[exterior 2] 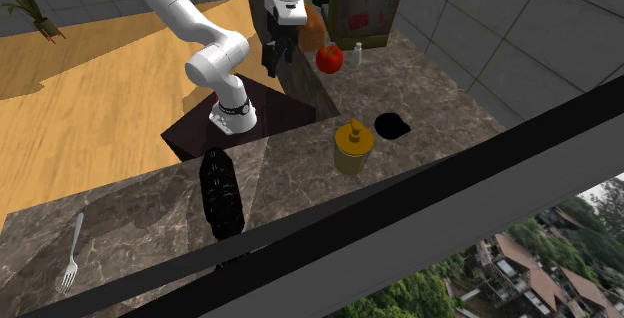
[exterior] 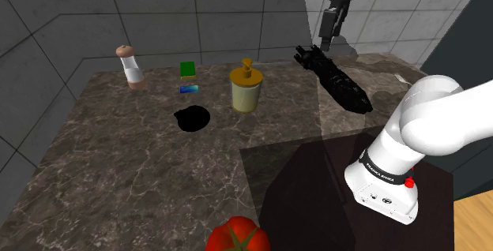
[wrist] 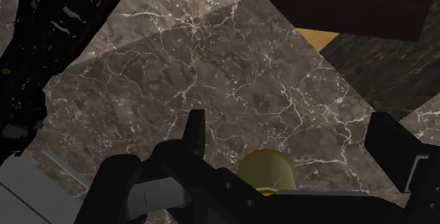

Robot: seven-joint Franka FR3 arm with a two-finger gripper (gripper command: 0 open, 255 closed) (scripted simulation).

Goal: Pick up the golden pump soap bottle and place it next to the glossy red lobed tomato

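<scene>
Dark veined tabletop (exterior: 118, 178), things scattered.
Just beside the bottle (exterior: 246, 89) a black patch (exterior: 192, 118), a shaker (exterior: 131, 68) beyond; long black object (exterior: 333, 80) opposite; tomato (exterior: 237, 236) well apart.

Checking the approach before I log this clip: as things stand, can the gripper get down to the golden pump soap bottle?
Probably yes. The gripper hangs open above the counter; nothing covers the soap bottle, and the long black object lies apart from it.

Soap bottle (exterior: 246, 89): upright on the tabletop (exterior: 118, 178), toward the back.
Shaker (exterior: 131, 67): far to the shoulder view's left of it.
Tomato (exterior: 237, 235): at the front edge, well apart.
</scene>
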